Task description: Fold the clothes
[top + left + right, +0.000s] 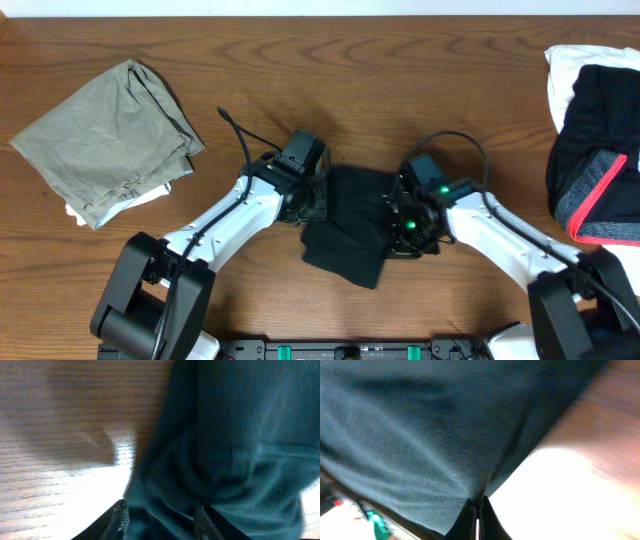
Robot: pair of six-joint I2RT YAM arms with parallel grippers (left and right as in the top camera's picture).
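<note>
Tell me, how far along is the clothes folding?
Done: the olive-grey garment at the left looks folded. In hand: the black garment, right gripper pinched shut on its edge, left gripper at the opposite side. Remaining: the heap at the right edge, white and black with a pink-red band.

The black garment (350, 225) lies crumpled at centre frame, its right edge pinched in my right gripper (479, 510). The olive-grey garment (105, 135) sits folded upper left. The white garment (572, 68) and the banded black garment (588, 135) are piled at the right edge.

Wooden table (300, 60) bears black garment (350, 235), olive-grey garment (105, 125), and a mixed pile (592, 120).
</note>
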